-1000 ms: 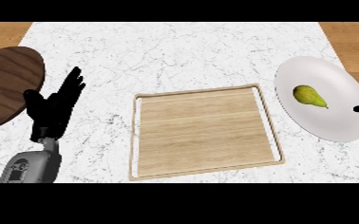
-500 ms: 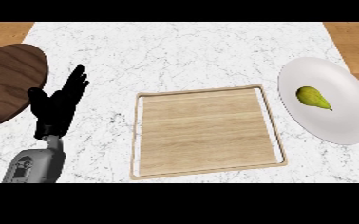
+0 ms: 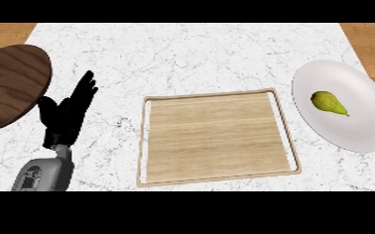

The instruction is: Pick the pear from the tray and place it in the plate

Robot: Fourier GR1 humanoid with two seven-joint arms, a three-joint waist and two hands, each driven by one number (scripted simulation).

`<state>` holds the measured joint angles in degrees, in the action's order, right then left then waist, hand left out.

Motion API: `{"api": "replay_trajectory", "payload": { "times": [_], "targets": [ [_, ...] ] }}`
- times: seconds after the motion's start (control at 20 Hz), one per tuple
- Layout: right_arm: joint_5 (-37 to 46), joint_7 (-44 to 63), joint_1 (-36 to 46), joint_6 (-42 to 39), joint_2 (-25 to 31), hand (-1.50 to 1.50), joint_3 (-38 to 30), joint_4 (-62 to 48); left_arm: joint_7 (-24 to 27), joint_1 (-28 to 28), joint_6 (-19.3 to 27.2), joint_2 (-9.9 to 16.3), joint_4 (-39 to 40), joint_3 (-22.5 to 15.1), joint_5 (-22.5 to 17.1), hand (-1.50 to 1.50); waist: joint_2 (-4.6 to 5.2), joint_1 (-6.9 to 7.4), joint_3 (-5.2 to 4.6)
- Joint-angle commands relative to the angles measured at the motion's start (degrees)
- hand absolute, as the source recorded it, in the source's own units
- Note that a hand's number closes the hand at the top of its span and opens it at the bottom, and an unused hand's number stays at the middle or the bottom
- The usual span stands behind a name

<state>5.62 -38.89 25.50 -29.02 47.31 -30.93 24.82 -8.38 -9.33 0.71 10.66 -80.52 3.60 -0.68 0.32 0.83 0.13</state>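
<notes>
A green-yellow pear (image 3: 329, 103) lies on its side on the white plate (image 3: 344, 129) at the counter's right edge. The light wooden tray (image 3: 216, 136) sits in the middle of the marble counter with nothing on it. My left hand (image 3: 67, 115) rests open at the lower left, fingers up, well to the left of the tray and touching nothing. No right hand shows in the view.
A dark brown round wooden board (image 3: 18, 82) lies at the left edge, just beyond my left hand. White marble counter (image 3: 190, 54) stretches behind the tray, with wooden floor strips at the far corners.
The view has shifted slightly, so the plate and pear sit a little further right in the picture. My left hand stays in the same resting pose.
</notes>
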Motion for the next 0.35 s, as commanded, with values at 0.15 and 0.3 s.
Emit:
{"api": "replay_trajectory", "payload": {
  "times": [0.15, 0.3],
  "targets": [
    [2.3, -8.7, 0.4, -3.2, 2.7, -1.5, 2.0, -6.7, 0.1, 0.0, -1.9, 0.8, 0.8, 0.5, -0.4, 0.0, 0.16, 0.29, 0.06],
    [2.6, -10.4, -0.9, -4.0, 4.4, -1.5, 2.3, -8.0, -1.7, 2.2, -1.4, 0.8, -3.7, 0.0, -0.1, 0.0, 0.13, 0.51, 0.12]
  ]
}}
